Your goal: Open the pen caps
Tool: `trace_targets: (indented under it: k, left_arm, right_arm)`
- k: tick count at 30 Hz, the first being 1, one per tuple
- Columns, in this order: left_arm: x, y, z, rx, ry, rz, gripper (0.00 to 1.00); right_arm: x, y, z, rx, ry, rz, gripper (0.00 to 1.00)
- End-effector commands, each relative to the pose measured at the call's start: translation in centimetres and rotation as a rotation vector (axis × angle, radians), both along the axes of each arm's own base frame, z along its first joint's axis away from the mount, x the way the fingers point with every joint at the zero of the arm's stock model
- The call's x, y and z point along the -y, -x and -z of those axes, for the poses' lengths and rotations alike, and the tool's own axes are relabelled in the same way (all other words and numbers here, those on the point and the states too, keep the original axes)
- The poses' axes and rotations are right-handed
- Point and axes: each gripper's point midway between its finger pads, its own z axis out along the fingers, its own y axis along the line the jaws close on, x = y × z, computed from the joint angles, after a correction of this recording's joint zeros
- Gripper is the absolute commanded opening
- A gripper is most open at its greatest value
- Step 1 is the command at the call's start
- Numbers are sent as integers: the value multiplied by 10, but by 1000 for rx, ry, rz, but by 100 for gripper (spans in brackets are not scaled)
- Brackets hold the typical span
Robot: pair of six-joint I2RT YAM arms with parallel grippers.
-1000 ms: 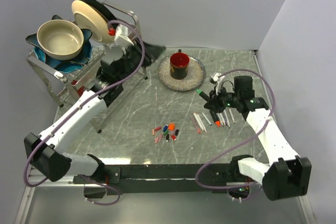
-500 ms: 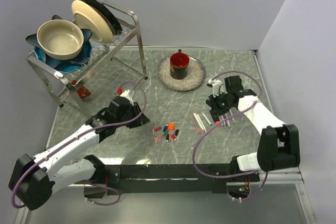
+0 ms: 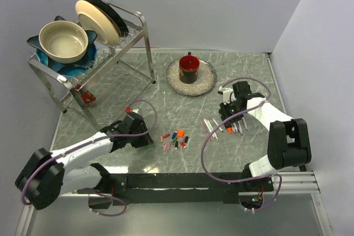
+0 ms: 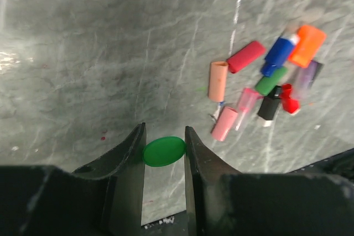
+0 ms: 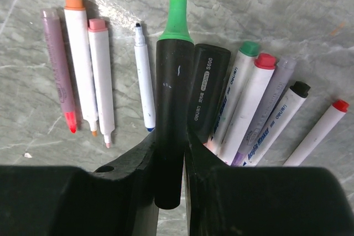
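On the left, the left gripper pinches one green cap just above the table. In the middle, a pile of loose pen caps lies close by, so I think most of the job is done. On the right, the right gripper squeezes a fat black marker with its green tip bare. The white pens lie beside it. I cannot tell if any has a cap on.

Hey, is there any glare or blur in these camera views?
Top view: glare on the table's front left edge, otherwise sharp. Left wrist view: the green cap is crisp, the loose caps slightly soft. Right wrist view: a glare streak on the table by the orange-ended pen; the marker is sharp.
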Motion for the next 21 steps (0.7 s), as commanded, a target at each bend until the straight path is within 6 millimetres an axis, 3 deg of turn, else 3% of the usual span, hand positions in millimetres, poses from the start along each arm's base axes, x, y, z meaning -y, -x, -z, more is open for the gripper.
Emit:
trace_targets:
  k: [1,13,21]
  left_arm:
    - [14,-5,4,22,28,13,5]
    - [25,1,20,-16,8,52,16]
    - [30,4,27,-34,-5,70,22]
  right_arm:
    - [-4,-9,2,10,21,-7,27]
    - [-9,-5,6,-10,37,-34,34]
    - [-14,-10,-14,58,6,-56,35]
